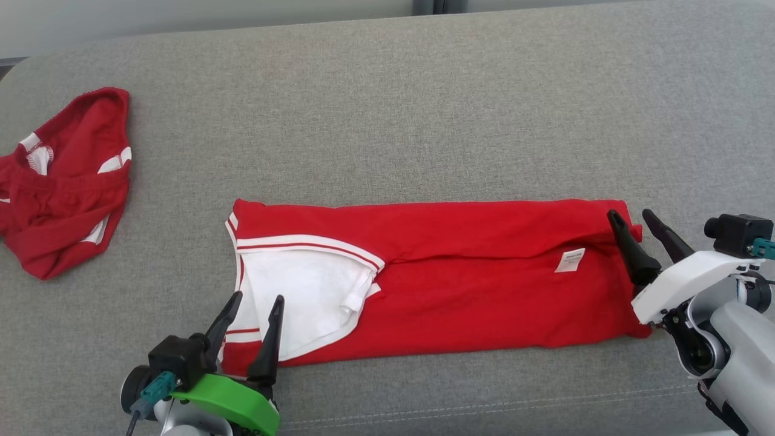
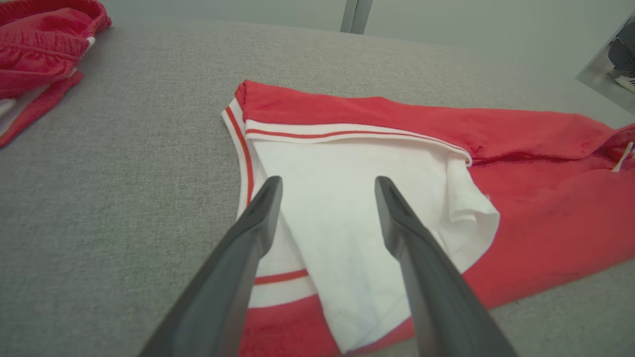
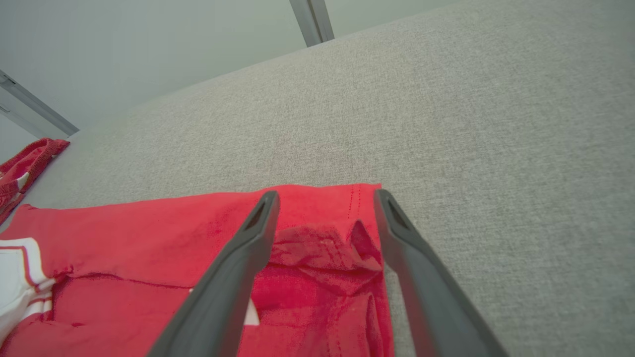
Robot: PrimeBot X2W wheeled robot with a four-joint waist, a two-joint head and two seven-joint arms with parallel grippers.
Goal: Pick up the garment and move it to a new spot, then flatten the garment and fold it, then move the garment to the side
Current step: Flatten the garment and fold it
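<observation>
Left tool (image 1: 257, 297) and right tool (image 1: 629, 213) hang released; if we grab one layer, the garment (image 1: 472, 278) unfolds.

Garment (image 1: 460, 272) lies flat across the middle of the padded surface (image 1: 424, 109), long axis running left to right. Sleeve part sits on top at its left end. Label (image 1: 570, 260) on top near the right end. Left gripper (image 1: 258, 297) at the near-left corner, both fingers over the sleeve part. Right gripper (image 1: 629, 212) at the right end, one finger over the cloth, the other at the edge. Second garment (image 1: 60, 181) bunched at far left, farther back, well apart from the first.
</observation>
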